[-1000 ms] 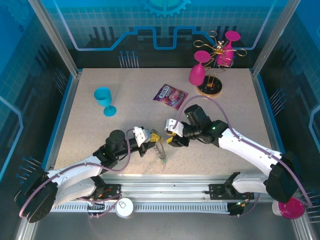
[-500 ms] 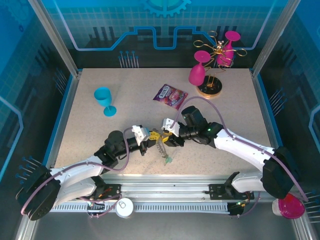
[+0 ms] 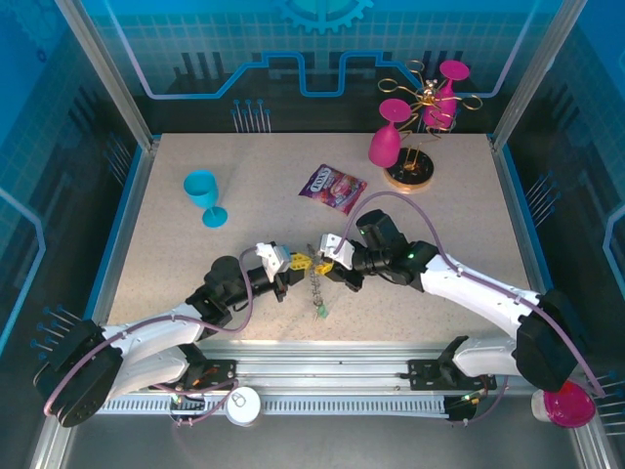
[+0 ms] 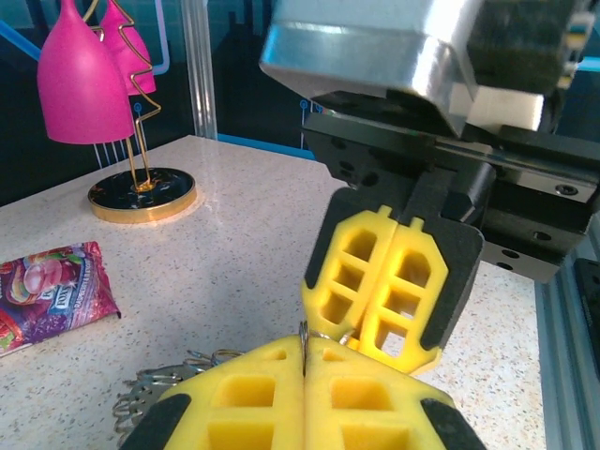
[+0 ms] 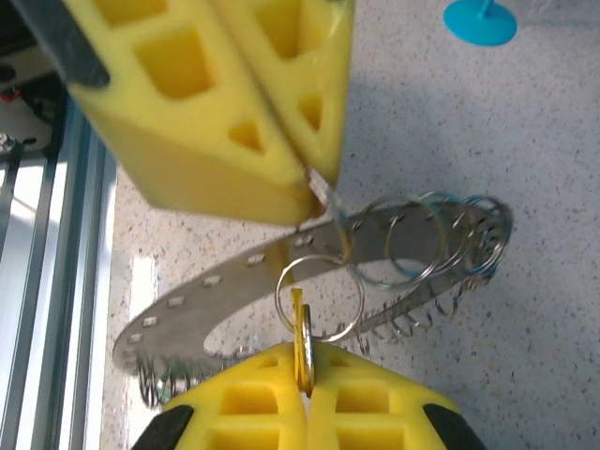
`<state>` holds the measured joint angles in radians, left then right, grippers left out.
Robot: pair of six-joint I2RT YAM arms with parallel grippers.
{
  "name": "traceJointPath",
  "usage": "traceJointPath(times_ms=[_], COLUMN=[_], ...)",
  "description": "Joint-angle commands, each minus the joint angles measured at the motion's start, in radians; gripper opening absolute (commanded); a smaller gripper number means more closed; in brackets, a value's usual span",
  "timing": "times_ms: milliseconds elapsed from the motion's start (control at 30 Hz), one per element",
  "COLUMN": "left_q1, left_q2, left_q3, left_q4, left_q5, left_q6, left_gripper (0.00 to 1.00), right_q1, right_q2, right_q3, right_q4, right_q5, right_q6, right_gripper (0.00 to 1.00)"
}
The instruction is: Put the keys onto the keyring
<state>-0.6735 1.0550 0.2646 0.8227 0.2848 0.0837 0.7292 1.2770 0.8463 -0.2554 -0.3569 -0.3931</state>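
On the bench (image 3: 176, 244) your two arms meet nose to nose, with the keyring (image 5: 202, 298) between them. The left gripper (image 3: 296, 265) is clamped shut on one of the keyring's wire loops. Facing it from the keyring's other side, the right gripper (image 3: 329, 266) is closed on the yellow key (image 5: 304, 336), which is seen edge-on and points straight up at the rim. One wire loop (image 5: 278, 298) sits just at that key's tip, so the right arm is the one to drive. Whether the tip is through the loop I cannot tell. A green key (image 3: 320, 313) lies below the keyring, small and blurred.
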Motion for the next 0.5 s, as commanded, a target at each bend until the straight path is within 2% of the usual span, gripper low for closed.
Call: traceJointPath(times_ms=[0,300,467], left_q1=[-0.002,-0.001,-0.001], left_q2=[0.003,0.008,0.011], left_q3=[-0.015,-0.012,-0.009], left_q4=[0.095,0.100,0.085], left_q5=[-0.011,0.042,0.064], left_q6=[0.004,-0.002,-0.001], left_gripper=[0.00,0.00,0.00], right_q1=[0.026,0.054,0.049], right_q2=[0.020,0.070,0.059], right_q3=[0.066,0.123,0.135], right_q4=[-0.114,-0.128,-0.117], right_q5=[0.016,0.001,0.066], right_q6=[-0.054,-0.079,-0.075], right_gripper=[0.00,0.00,0.00])
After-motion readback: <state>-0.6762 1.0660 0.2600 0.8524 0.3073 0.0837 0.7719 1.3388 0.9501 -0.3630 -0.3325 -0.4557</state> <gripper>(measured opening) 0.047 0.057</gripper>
